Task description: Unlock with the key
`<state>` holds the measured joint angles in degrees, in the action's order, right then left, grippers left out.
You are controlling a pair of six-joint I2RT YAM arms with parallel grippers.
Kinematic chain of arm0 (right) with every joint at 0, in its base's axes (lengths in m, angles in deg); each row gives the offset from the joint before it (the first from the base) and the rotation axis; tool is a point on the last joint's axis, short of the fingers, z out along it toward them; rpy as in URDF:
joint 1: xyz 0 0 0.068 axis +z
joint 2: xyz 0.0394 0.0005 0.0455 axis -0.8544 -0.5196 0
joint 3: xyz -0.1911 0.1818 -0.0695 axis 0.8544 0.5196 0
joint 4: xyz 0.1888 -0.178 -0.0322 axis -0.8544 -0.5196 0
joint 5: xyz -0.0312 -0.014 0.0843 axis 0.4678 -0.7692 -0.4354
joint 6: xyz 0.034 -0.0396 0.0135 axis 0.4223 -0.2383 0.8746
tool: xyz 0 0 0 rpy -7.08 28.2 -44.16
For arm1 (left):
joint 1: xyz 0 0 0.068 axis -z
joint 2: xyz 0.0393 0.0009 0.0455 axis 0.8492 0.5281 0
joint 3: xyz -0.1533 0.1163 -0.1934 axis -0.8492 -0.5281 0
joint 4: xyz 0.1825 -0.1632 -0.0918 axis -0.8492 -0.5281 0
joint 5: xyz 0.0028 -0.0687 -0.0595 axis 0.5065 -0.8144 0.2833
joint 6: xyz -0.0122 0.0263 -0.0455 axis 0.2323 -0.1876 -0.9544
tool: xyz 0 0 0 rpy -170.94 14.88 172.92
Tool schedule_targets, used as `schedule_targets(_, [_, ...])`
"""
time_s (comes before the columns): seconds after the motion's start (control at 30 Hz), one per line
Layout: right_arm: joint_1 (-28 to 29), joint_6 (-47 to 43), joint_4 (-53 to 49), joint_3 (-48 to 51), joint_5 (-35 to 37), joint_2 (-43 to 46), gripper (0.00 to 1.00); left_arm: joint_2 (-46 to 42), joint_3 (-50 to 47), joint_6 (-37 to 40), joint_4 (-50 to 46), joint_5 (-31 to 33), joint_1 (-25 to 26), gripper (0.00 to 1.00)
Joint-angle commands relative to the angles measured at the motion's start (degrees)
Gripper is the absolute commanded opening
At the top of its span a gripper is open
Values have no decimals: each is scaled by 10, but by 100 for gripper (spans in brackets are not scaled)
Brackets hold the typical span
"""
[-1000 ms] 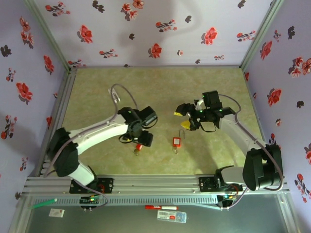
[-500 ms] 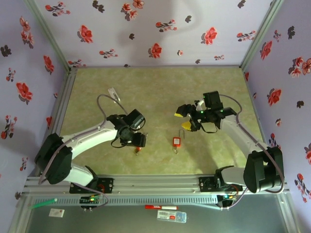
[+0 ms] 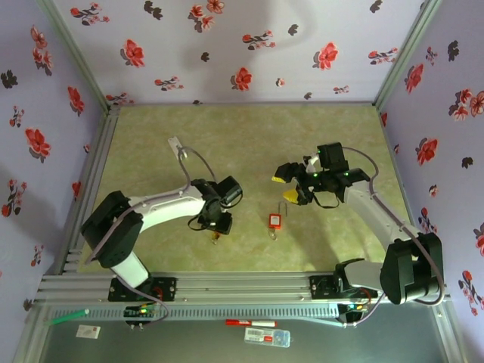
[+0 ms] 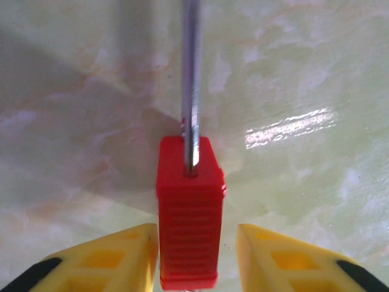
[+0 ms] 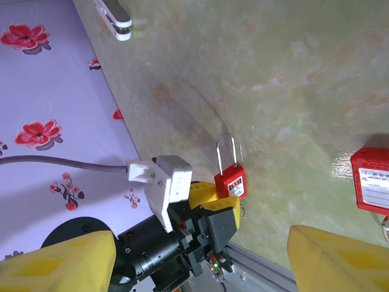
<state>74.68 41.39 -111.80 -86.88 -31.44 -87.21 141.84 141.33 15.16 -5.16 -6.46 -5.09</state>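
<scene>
left gripper [image 4: 197, 246] straddles the red padlock [image 4: 189, 207] on the table [image 4: 304, 73]. jaws half shut, sliver of gap on one side, not clamped yet. centre on the body, squeeze the flat sides, leave the keyhole end reachable. right gripper [image 3: 285, 188] wide open, empty, near the other red padlock.

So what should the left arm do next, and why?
Probably squeeze the left fingers shut on the red padlock: its body sits between them with a gap beside one finger, so it isn't firmly held yet.
</scene>
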Motion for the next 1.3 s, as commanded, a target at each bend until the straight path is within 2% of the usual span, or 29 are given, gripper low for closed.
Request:
schedule_targets(0.0, [-4, -4, -7, 9, 2, 12, 75, 23, 16, 18, -27, 31, 11, 32])
schedule_targets(0.13, [-4, -2, -2, 9, 2, 8, 75, 35, 15, 20, -34, 46, 15, 26])
schedule_targets(0.27, [-3, 1, 7, 10, 2, 1, 75, 39, 24, 26, -44, 73, 17, 14])
schedule_targets(0.37, [-2, 15, 25, 18, -3, -6, 75, 27, 43, 33, -73, 120, 28, 6])
schedule_targets(0.5, [4, 123, 145, 58, -33, -18, 73, 4, 83, 60, -132, 211, 51, 1])
schedule_targets(0.6, [21, 212, 258, 75, -59, -42, 67, -14, 115, 105, -154, 270, 71, 0])
schedule_targets(0.7, [44, 234, 286, 55, -84, -84, 60, -36, 129, 156, -152, 310, 87, 0])
schedule_targets(0.87, [68, 221, 294, 20, -113, -151, 47, -74, 142, 237, -127, 310, 108, 0])
schedule_targets(0.97, [73, 243, 355, 15, -122, -178, 37, -86, 152, 261, -129, 290, 109, 0])
schedule_targets(1.1, [83, 280, 434, 17, -132, -205, 32, -104, 165, 276, -122, 278, 112, 0])
schedule_targets(1.27, [104, 365, 569, 38, -135, -215, 30, -111, 167, 287, -116, 281, 111, 0])
